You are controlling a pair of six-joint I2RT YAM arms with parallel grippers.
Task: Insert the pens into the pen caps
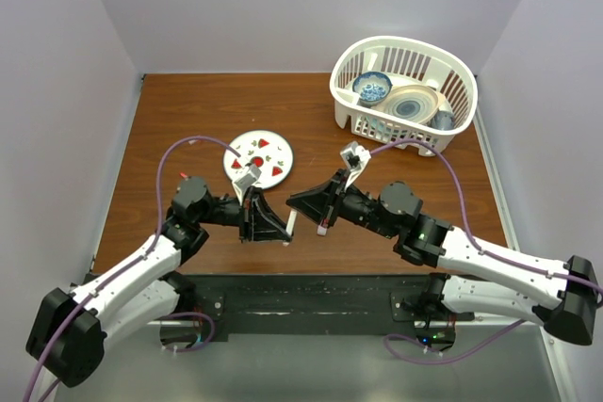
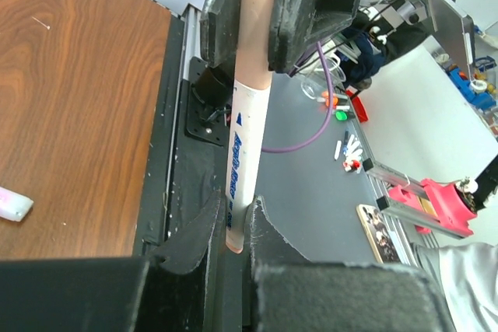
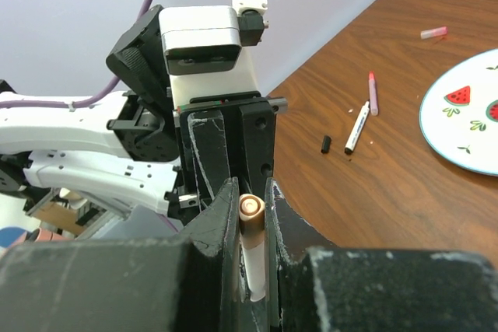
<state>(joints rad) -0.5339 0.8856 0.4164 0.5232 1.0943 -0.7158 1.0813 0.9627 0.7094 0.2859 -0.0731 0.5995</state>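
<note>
Marker pen (image 2: 247, 138), white-barrelled with a pale pink end, spans the two facing hands at the centre of the overhead view: left hand (image 2: 233, 209) clamped on the barrel, right hand (image 3: 250, 192) clamped on the pink end. Long axis runs hand to hand.

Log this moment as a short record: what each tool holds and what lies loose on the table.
left tool: shut on thick pink-ended pen
right tool: shut on the same pen, at its pink end
loose pens: white pen, thin reddish pen
loose caps: dark cap, pink cap
elsewhere: watermelon plate, white basket
</note>
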